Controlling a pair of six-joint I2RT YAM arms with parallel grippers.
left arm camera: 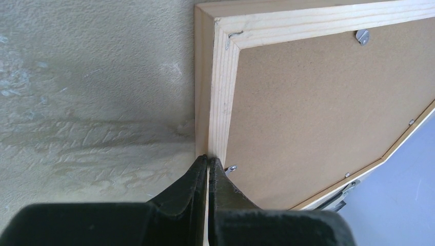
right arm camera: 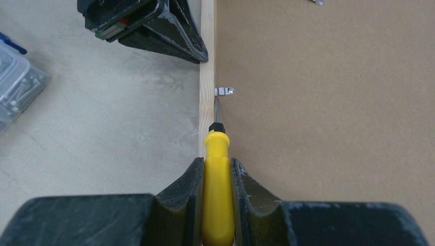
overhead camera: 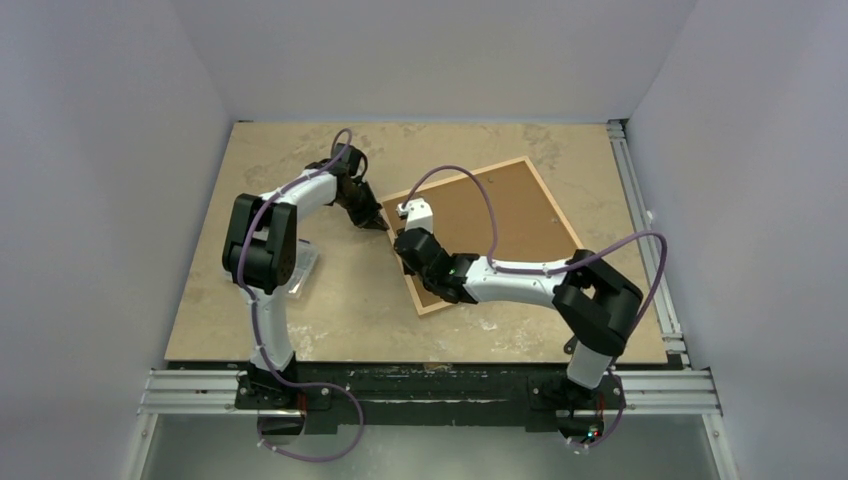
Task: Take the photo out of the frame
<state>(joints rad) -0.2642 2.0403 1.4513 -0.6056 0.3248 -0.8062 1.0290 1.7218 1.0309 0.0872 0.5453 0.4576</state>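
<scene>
Against the frame (left arm camera: 221, 92), left jaws clenched empty; right jaws grasp a screwdriver (right arm camera: 217, 148).

The frame (left arm camera: 221, 102) is pale bare wood with straight grain, its backing board (right arm camera: 328, 102) matt brown fibreboard. The small clip (right arm camera: 224, 91) is shiny metal, the screwdriver (right arm camera: 217, 148) has a glossy yellow plastic handle and thin metal shaft, and the table (left arm camera: 92, 102) looks like mottled, slightly rough beige stone.

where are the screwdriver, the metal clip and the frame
screwdriver (right arm camera: 217, 154), right wrist view, on its yellow handle
metal clip (right arm camera: 224, 91), right wrist view, on its middle
frame (left arm camera: 221, 102), left wrist view, on the pale wood rail
</scene>
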